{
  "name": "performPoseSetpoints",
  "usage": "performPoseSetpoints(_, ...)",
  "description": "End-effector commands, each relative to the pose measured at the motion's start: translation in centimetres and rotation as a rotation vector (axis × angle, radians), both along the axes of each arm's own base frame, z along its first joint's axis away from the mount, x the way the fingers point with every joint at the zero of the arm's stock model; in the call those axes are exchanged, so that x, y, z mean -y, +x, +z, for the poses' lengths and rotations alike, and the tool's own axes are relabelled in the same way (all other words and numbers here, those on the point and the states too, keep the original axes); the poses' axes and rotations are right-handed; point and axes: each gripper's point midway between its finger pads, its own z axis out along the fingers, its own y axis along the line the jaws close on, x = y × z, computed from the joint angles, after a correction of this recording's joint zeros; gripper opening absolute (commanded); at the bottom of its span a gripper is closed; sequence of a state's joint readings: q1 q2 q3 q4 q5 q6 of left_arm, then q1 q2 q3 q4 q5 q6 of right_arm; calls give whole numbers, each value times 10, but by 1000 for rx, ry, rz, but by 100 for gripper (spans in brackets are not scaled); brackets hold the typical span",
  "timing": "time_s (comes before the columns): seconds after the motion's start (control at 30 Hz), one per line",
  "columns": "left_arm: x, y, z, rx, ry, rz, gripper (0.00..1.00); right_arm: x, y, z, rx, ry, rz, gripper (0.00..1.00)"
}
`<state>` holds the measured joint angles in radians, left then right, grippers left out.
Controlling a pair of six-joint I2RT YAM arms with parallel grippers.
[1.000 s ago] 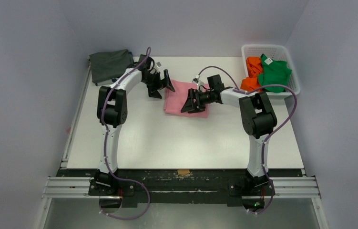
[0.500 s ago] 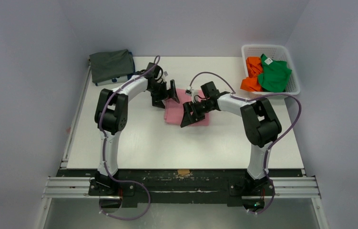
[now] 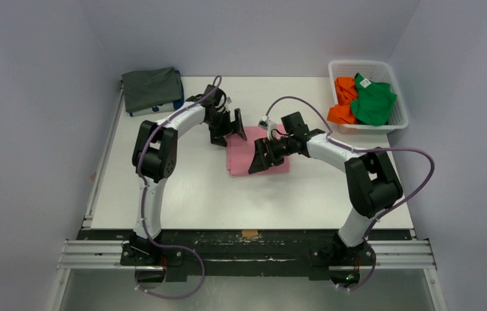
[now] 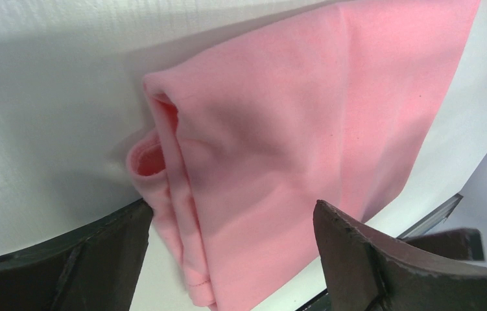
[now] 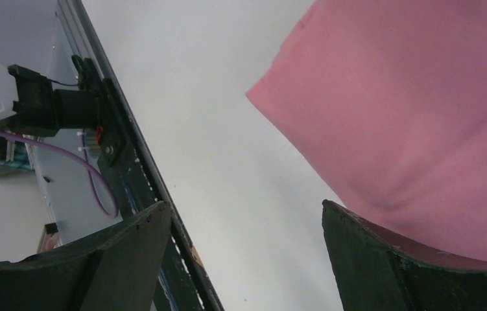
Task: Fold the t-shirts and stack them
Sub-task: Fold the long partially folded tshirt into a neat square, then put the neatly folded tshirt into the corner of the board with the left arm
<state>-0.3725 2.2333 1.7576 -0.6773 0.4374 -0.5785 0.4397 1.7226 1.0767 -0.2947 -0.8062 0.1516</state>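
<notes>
Table [image 3: 182, 188]: folded pink t-shirt [image 3: 240, 155] sits mid-surface
My left gripper [image 4: 232, 206]: wide, over its far-left corner
My right gripper [image 5: 246, 206]: wide, over its near edge

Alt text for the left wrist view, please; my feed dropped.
A folded pink cloth t-shirt lies on the white table, its layered edge at left. The open left gripper frames the shirt's lower end with its dark fingers.

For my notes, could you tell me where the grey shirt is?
Overhead, the grey shirt sits at the table's far left corner, beyond the left gripper.
</notes>
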Motion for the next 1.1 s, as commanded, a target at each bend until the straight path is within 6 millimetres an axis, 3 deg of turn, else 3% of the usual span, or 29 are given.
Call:
performPoseSetpoints(0.0, -4, -32, -23, -85, 73, 18, 88, -9, 13, 38, 100, 102, -32, 86)
performPoseSetpoints(0.13, -5, -44, -26, -104, 74, 55, 87, -1, 23, 45, 140, 83, -81, 86)
performPoseSetpoints(0.3, 1, -41, -26, -99, 83, 76, 84, 7, 32, 52, 161, 88, -140, 86)
performPoseSetpoints(0.5, 16, -40, -25, -93, 66, 78, 52, 27, 47, 66, 221, 92, -245, 87)
performPoseSetpoints(0.63, 19, -42, -26, -96, 106, 56, 40, 37, 50, 69, 233, 93, -280, 86)
performPoseSetpoints(0.8, 22, -43, -26, -82, 129, 20, 19, 37, 48, 68, 223, 111, -283, 87)
performPoseSetpoints(0.9, 22, -44, -25, -83, 139, 6, 0, 40, 49, 70, 237, 110, -293, 87)
performPoseSetpoints(1.07, -2, -26, -2, 41, 274, -12, 0, 49, 52, 73, 268, 90, -326, 87)
